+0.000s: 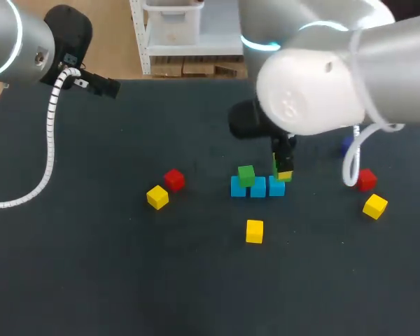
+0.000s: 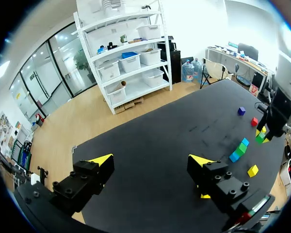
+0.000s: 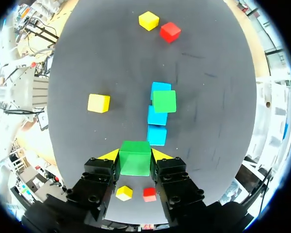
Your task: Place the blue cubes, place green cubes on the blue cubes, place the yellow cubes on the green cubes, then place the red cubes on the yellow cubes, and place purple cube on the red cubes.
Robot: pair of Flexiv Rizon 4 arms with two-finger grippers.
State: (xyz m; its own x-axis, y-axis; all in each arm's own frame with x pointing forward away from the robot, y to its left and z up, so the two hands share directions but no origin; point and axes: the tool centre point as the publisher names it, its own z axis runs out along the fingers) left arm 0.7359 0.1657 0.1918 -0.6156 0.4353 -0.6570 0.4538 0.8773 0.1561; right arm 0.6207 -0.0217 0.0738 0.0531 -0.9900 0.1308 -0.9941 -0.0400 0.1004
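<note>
Right fingers [image 3: 160, 155] clenched on a green cube [image 3: 135, 158], hanging over the end of the blue row [image 1: 257, 187] that faces the right edge of the tabletop [image 1: 126, 280]. The row lies near the tabletop's middle and runs straight ahead of the right fingers. The nearest blue cube [image 3: 156, 135] is bare, just ahead of the held cube and slightly off to one side. A second green cube [image 3: 164, 101] sits farther along the row. Left fingers [image 2: 101, 160] released, empty, by the far left corner, well apart. Right arm is nearer; probably needs a small shift forward, then down.
</note>
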